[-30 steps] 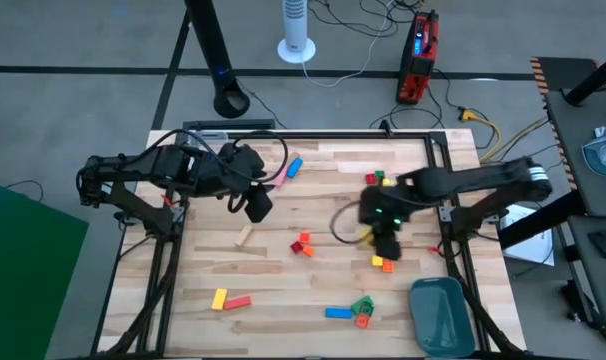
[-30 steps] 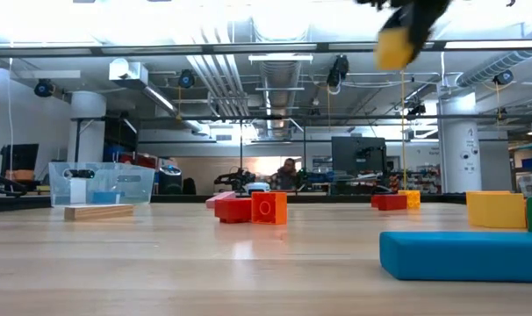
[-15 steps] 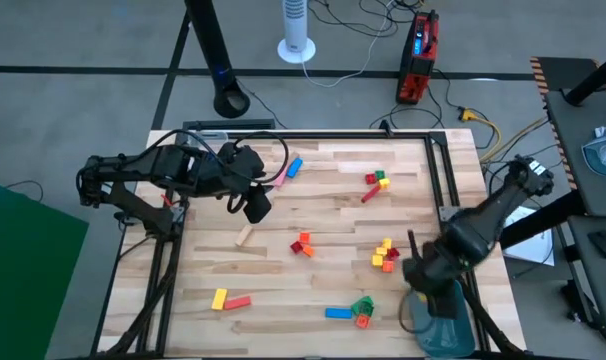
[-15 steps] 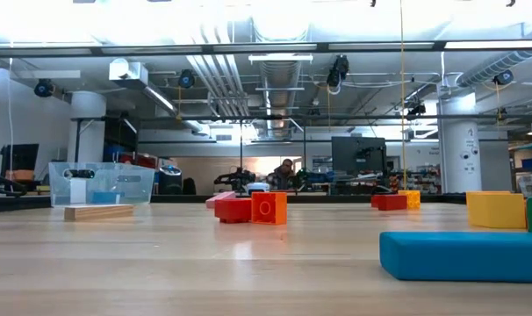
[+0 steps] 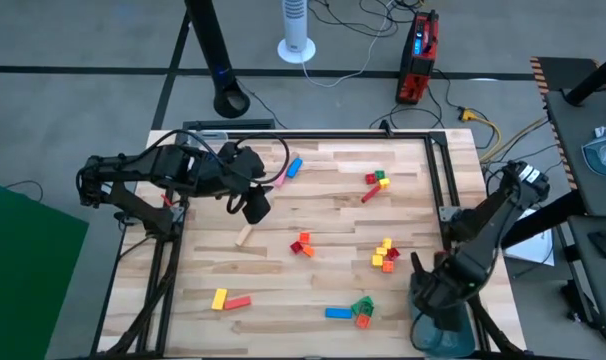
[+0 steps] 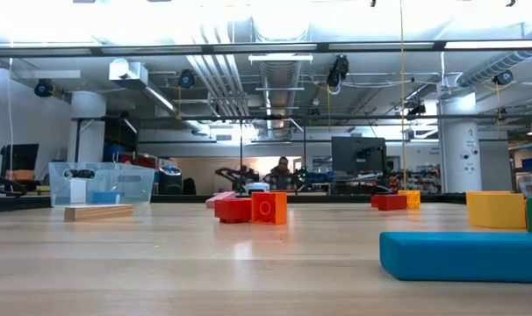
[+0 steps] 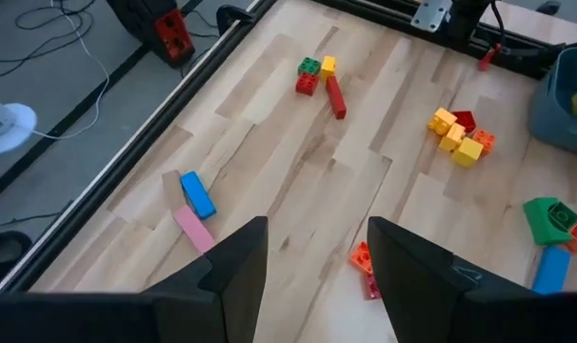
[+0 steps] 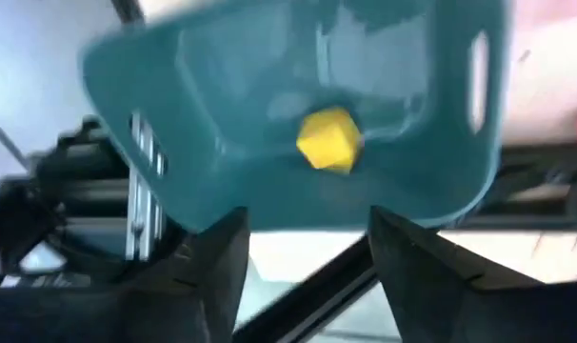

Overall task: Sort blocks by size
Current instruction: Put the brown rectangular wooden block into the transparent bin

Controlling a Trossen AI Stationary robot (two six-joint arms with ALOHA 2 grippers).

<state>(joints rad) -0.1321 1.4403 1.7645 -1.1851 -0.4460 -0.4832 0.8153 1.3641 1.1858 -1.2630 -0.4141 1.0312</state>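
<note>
From above, the right hand (image 5: 445, 305) hangs over the grey-blue tray (image 5: 443, 335) at the near right corner of the wooden desk (image 5: 323, 215); its arm hides most of the tray. The left hand (image 5: 256, 205) waits above the left part of the desk, beside a plain wooden block (image 5: 245, 236). The blocks lie scattered: a blue brick (image 5: 294, 166) and a pink bar (image 5: 280, 176) near the far edge, a red, green and yellow cluster (image 5: 376, 180) at the far right, a small red-orange group of three mid-desk, a yellow and orange heap (image 5: 385, 255) to the right, a yellow brick and red bar (image 5: 229, 299) at the near left, and a blue bar with green and orange bricks (image 5: 351, 311) near the front.

At desk level, a blue bar (image 6: 463, 255) lies closest, a yellow brick (image 6: 495, 210) behind it, red and orange blocks (image 6: 252, 209) mid-desk, and a clear plastic box (image 6: 101, 183) at the far left. A person (image 6: 281, 167) shows far off in the room.

The left wrist view shows its two fingers (image 7: 239, 272) spread apart, empty, above the desk.

The right wrist view shows its fingers (image 8: 217, 262) apart, holding nothing, with a yellow cube (image 8: 328, 139) lying inside the tray (image 8: 193, 133) beyond them.
</note>
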